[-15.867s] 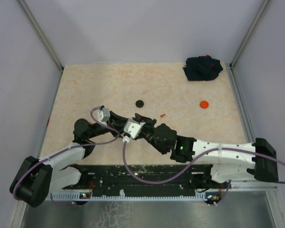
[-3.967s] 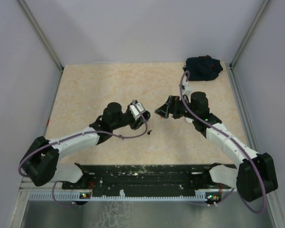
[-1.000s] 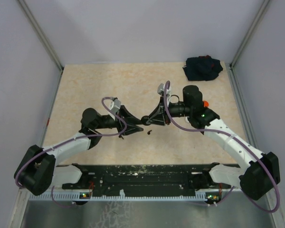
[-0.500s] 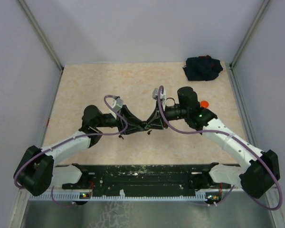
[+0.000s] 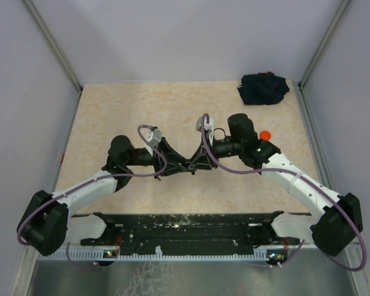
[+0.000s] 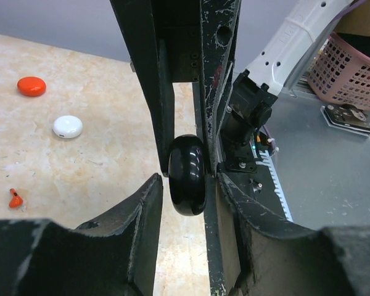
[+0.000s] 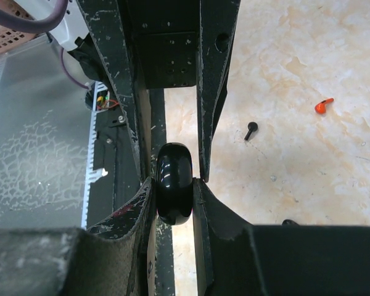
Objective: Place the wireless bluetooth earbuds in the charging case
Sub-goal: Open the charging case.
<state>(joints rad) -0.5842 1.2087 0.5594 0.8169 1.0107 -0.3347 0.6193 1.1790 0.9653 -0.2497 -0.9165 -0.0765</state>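
A glossy black round charging case [image 7: 173, 191] is pinched edge-on between my right gripper's [image 7: 173, 183] fingers, above the table's middle. My left gripper [image 6: 190, 185] faces it tip to tip, open. Its jaws straddle the case [image 6: 186, 188] and the right fingers, with a gap on the left side. In the top view both grippers [image 5: 184, 165] [image 5: 196, 164] meet, and the case is hidden between them. A black earbud [image 7: 251, 130] and a red earbud [image 7: 323, 106] lie on the table beyond. The left wrist view also shows a red earbud [image 6: 15, 198].
A white round case [image 6: 68, 126] and an orange-red one [image 6: 31, 86] [image 5: 265, 135] lie on the beige table. A dark cloth bundle [image 5: 263, 89] sits at the back right corner. The black base rail [image 5: 185, 225] runs along the near edge.
The two grippers again meet tip to tip. The left fingers now straddle the black case, which the right gripper now holds.
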